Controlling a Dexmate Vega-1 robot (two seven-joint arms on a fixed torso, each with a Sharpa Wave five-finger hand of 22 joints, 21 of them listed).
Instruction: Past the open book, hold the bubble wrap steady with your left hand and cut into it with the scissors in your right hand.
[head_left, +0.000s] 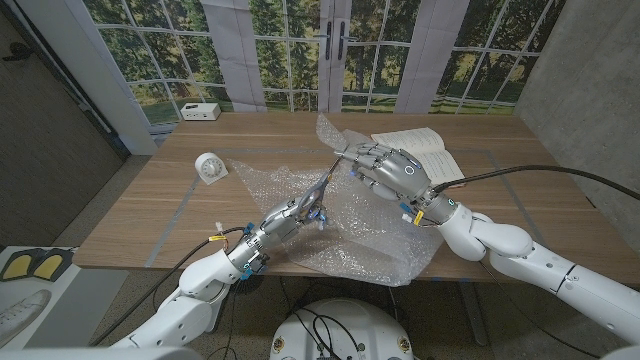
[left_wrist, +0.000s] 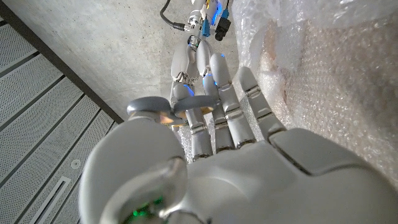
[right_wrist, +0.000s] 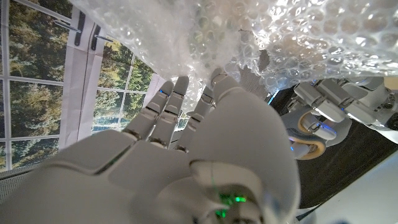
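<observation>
1. A white round clock (head_left: 210, 168) stands on the wooden table (head_left: 150, 215) at the left, and a small white box (head_left: 200, 111) sits at the far edge.
2. The left hand (head_left: 290, 213) is raised over the bubble wrap (head_left: 370, 240), which is spread over the table's near middle; its fingers reach toward the right hand.
3. The left wrist view shows those fingers (left_wrist: 224, 99) long and close together beside the wrap (left_wrist: 336, 74); whether they pinch it I cannot tell.
4. The scissors (head_left: 330, 172) run between the two hands.
5. The left hand grips them; the right hand (head_left: 385, 168) grips the wrap, fingers curled.
6. The right wrist view shows wrap (right_wrist: 267, 37) draped over its fingertips (right_wrist: 180, 87), hiding the blades.
7. The open book (head_left: 440, 155) lies behind, partly covered by the hand.
</observation>
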